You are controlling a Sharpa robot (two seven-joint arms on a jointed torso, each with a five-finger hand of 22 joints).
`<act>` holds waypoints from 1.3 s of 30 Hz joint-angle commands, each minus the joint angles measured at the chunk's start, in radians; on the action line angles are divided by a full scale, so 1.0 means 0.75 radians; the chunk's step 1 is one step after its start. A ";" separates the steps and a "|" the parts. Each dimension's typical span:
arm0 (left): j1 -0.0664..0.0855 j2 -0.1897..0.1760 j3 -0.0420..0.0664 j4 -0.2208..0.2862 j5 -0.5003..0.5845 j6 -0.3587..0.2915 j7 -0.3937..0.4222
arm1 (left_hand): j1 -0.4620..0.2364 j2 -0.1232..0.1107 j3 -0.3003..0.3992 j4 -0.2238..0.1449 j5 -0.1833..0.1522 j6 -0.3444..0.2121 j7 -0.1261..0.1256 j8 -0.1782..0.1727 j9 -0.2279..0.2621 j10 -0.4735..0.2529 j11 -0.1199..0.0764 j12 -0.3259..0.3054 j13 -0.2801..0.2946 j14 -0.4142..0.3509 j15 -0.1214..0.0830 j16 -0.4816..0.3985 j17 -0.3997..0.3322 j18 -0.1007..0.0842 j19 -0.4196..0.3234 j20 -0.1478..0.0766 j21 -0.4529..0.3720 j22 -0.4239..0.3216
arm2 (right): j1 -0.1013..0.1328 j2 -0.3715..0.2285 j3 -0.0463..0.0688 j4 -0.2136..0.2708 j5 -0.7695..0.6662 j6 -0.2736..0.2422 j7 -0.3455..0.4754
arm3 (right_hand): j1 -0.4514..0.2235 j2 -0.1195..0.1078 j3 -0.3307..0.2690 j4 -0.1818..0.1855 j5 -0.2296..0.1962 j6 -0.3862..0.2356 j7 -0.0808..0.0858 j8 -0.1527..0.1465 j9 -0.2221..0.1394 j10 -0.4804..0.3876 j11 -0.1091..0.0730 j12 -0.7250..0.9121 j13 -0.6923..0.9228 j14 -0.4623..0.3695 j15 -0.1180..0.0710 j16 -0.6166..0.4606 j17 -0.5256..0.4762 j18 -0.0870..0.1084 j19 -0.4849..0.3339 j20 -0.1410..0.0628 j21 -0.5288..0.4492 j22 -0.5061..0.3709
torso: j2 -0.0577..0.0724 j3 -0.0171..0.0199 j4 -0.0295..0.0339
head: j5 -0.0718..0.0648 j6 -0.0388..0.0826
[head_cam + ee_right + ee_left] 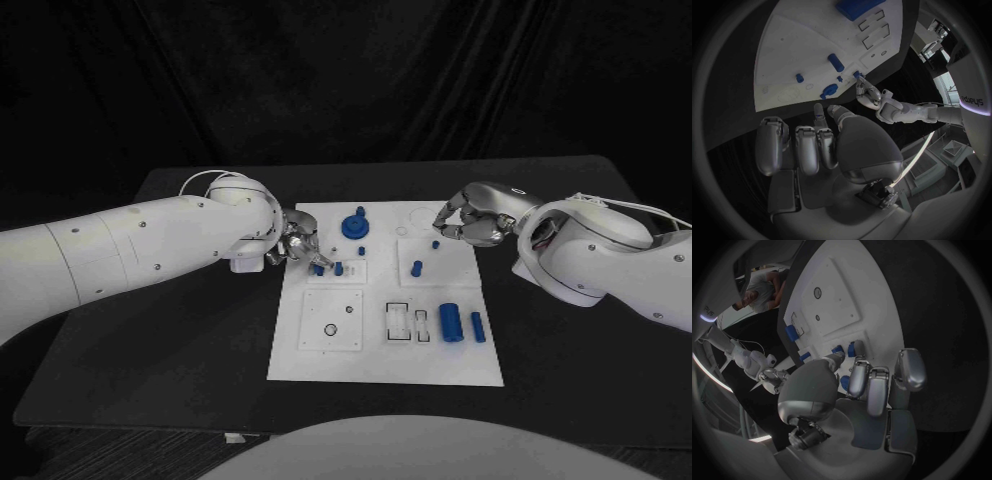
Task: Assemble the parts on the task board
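Note:
The white task board [389,345] lies mid-table. On it stand a blue gear-like part [353,225], two small blue pegs [339,268] by the left edge, further pegs [417,268] and two blue cylinders [450,322] at the right. My left hand [296,245] hovers at the board's left edge just behind the two pegs [857,347]. Its fingers [870,385] curl toward the thumb, with nothing pinched between them. My right hand [469,220] hangs over the board's far right corner, fingers [804,147] curled in with nothing seen in them.
A square plate with holes [335,320] and rectangular slots [398,320] take up the board's near half. The black table [173,350] spreads wide on both sides of the board. In the right wrist view the left hand [870,92] shows past the board [798,45].

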 commanded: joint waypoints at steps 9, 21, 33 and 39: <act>-0.017 0.000 -0.009 0.001 -0.013 0.022 0.001 | -0.035 0.015 -0.081 0.080 -0.014 0.013 0.001 0.056 0.031 -0.002 0.000 0.007 0.170 0.141 0.007 0.004 0.351 0.011 -0.003 0.005 -0.008 0.201 | -0.004 0.001 0.001 -0.003 0.010 0.007 -0.016 | 0.012 -0.004 0.008 -0.001 0.005 0.010 -0.001 -0.007 -0.002 0.141 0.000 -0.008 0.351 0.115 -0.002 -0.007 0.219 0.013 0.014 0.002 -0.010 0.263 | 0.000 0.0001 0.0002 | 0.001 0.000; -0.018 -0.011 -0.009 0.006 -0.013 0.029 0.003 | 0.039 0.033 -0.134 0.075 0.220 -0.041 -0.011 0.168 0.155 -0.009 -0.009 0.003 0.166 0.141 -0.001 0.004 0.351 0.013 -0.008 -0.003 -0.020 0.199 | -0.005 0.001 0.001 -0.004 0.010 0.009 -0.016 | 0.012 -0.004 0.008 -0.001 0.005 0.010 -0.001 -0.007 -0.002 0.141 0.000 -0.008 0.351 0.115 -0.002 -0.007 0.219 0.013 0.014 0.002 -0.010 0.263 | 0.000 0.0001 -0.0002 | -0.001 0.000; -0.018 -0.021 -0.009 0.021 -0.013 0.034 0.005 | 0.076 0.020 -0.104 0.078 0.465 -0.072 -0.013 0.183 0.179 -0.016 -0.012 -0.002 0.163 0.141 -0.002 0.004 0.351 0.014 -0.014 -0.004 -0.028 0.197 | -0.005 -0.001 0.001 -0.004 0.010 0.009 -0.016 | 0.012 -0.004 0.008 -0.001 0.005 0.010 -0.001 -0.007 -0.002 0.141 0.000 -0.008 0.351 0.115 -0.002 -0.007 0.219 0.013 0.014 0.002 -0.010 0.263 | -0.001 0.0003 0.0006 | -0.002 0.000; -0.018 -0.024 -0.009 0.022 -0.013 0.039 0.004 | 0.101 0.008 -0.074 0.065 0.546 -0.076 -0.016 0.186 0.183 -0.018 -0.014 -0.004 0.162 0.141 -0.004 0.004 0.351 0.014 -0.014 -0.006 -0.028 0.197 | -0.005 -0.001 0.001 -0.004 0.010 0.009 -0.016 | 0.012 -0.004 0.008 -0.001 0.005 0.010 -0.001 -0.007 -0.002 0.141 0.000 -0.008 0.351 0.115 -0.002 -0.007 0.219 0.013 0.014 0.002 -0.010 0.263 | 0.000 0.0002 0.0004 | -0.002 0.000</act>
